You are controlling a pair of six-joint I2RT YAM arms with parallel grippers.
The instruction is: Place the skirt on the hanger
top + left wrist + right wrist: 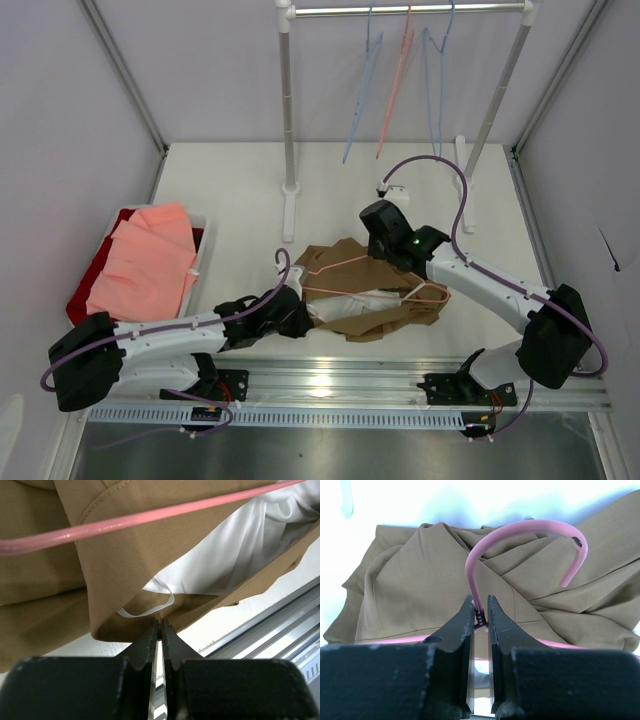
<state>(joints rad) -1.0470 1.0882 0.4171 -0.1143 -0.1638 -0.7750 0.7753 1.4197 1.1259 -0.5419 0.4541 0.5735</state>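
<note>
The tan-brown skirt lies crumpled at the table's middle, its white lining showing. The pale-pink hanger lies across it. My left gripper is shut on the skirt's left edge; in the left wrist view the tips pinch the tan hem just below the lining, with the hanger's bar above. My right gripper is shut on the hanger's neck; in the right wrist view its tips clamp the twisted neck, and the hook curves over the skirt.
A white bin at the left holds a salmon-pink folded garment over red cloth. A clothes rack at the back carries thin blue hangers and a pink one. A metal rail runs along the near edge.
</note>
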